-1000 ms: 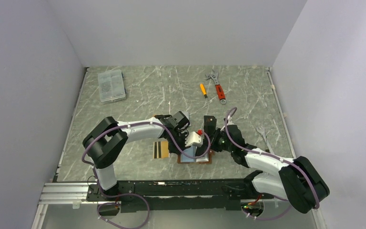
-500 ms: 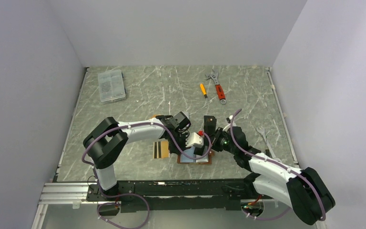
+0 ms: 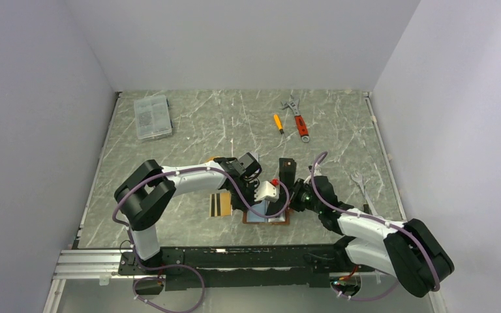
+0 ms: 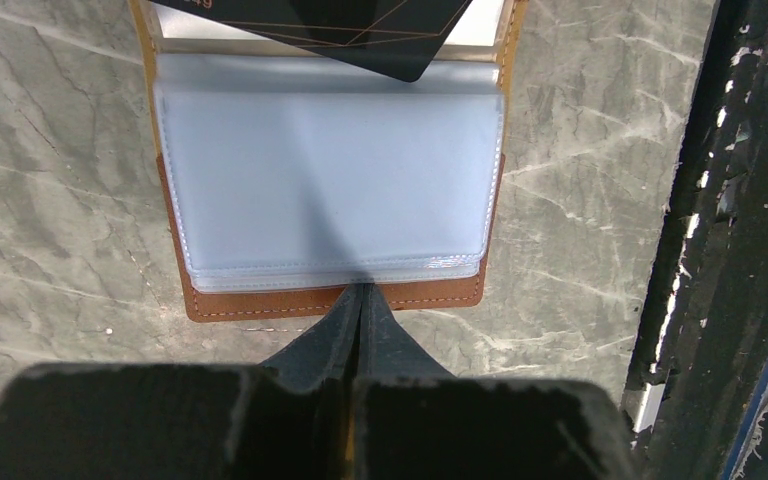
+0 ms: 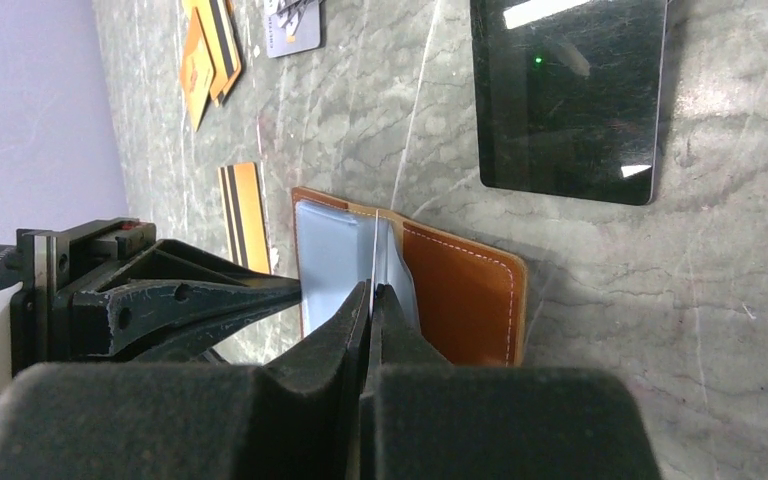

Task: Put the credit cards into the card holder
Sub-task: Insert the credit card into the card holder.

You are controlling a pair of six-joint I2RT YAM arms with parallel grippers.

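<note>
The card holder [image 3: 267, 216] lies open at 6 o'clock on the table [image 3: 189, 130], with a striped gold card [image 3: 219, 205] at its 9 o'clock. The right gripper [image 5: 371, 290] is clenched on one clear sleeve [image 5: 376, 235]. The left gripper [image 4: 360, 295] is clenched at the holder's left edge; whether it grasps anything is unclear. The right gripper should probably lift gently, so that the pocket opens without dragging the holder.
</note>
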